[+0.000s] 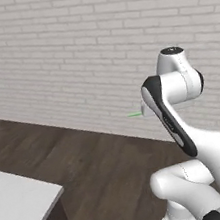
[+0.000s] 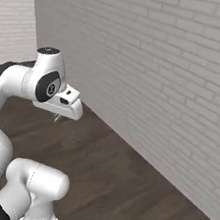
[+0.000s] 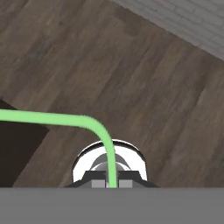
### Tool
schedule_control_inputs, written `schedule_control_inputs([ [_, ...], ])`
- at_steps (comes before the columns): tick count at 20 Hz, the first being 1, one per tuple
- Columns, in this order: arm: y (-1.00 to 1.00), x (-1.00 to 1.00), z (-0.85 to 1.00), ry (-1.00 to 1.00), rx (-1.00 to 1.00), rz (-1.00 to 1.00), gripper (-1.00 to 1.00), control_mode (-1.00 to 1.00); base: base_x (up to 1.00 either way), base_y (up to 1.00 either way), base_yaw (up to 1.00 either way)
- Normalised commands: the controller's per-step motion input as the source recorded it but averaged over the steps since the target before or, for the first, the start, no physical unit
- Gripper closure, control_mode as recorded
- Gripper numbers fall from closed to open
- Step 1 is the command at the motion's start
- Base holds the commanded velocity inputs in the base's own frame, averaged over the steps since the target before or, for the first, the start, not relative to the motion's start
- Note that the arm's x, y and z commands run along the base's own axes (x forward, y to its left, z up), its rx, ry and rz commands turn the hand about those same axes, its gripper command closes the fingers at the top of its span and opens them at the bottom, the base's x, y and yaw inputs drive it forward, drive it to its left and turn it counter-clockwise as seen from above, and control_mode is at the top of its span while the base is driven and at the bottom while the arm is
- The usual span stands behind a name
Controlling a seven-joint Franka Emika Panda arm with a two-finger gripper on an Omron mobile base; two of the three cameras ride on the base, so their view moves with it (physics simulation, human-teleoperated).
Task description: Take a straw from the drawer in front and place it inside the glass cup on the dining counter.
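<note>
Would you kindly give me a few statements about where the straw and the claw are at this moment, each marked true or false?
1. The claw is shut on the straw. True.
2. The straw is red. False: it is light green.
3. The straw runs straight along its whole length in the hand view. False: it bends, rising from the claw and then turning sideways.
4. A white corner of the dining counter shows at the lower left of the left base view. True.
5. The floor beneath the arm is white tile. False: it is dark wood.
</note>
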Motion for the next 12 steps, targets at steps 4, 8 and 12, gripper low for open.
schedule_control_inputs([
  [4,0.0,0.0,0.0,0.0,0.0,0.0,1.0,1.0,1.0,-0.4,0.58],
  [8,0.0,0.0,0.0,0.0,0.0,0.0,1.0,1.0,1.0,-0.37,0.65],
  [12,0.0,0.0,0.0,0.0,0.0,0.0,1.0,1.0,1.0,-0.35,0.68],
])
